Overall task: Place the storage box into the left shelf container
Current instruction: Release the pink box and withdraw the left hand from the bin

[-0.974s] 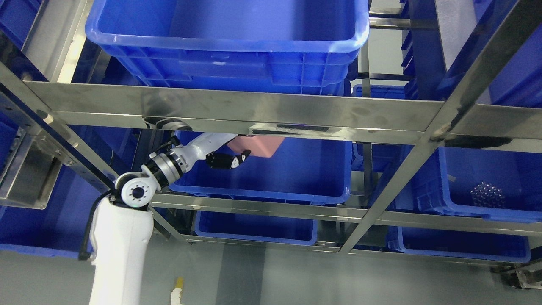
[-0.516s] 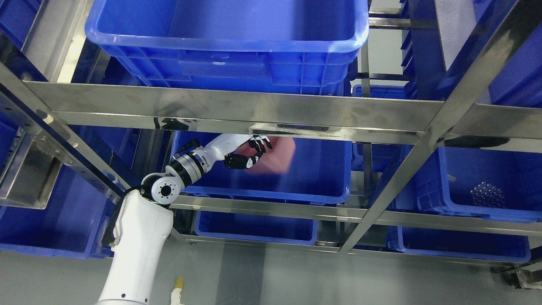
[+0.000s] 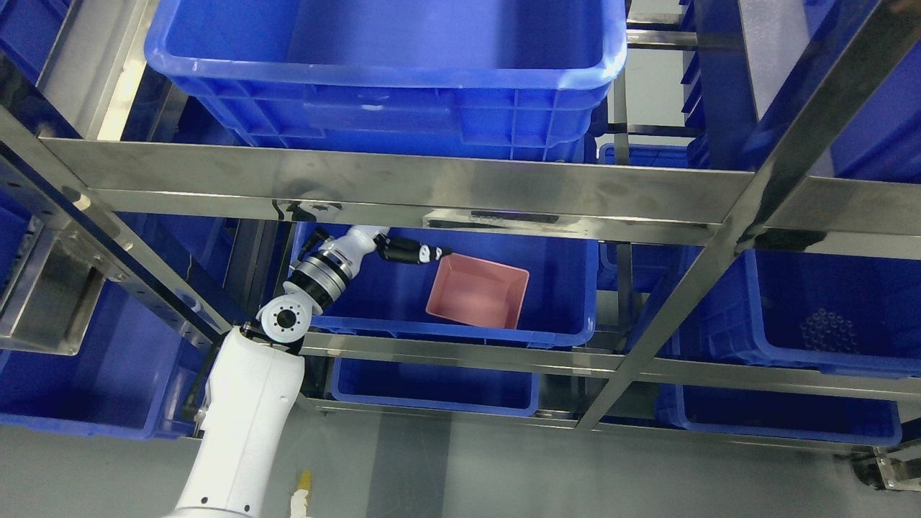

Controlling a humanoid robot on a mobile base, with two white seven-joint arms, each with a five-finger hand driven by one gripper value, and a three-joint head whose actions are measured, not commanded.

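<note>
Head view: pink storage box [image 3: 477, 293] lies in the blue container [image 3: 460, 332]; left hand [image 3: 410, 252] hovers beside it, fingers extended, empty.

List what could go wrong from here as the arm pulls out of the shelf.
1. The left robot hand sits right under the steel crossbar; lifting while retracting could knock the hand or wrist against it.
2. The pink storage box rests tilted in the blue container, near its front wall; it may slide or tip.
3. The fingers point at the box's near corner, so a forward twitch could nudge it.
</note>
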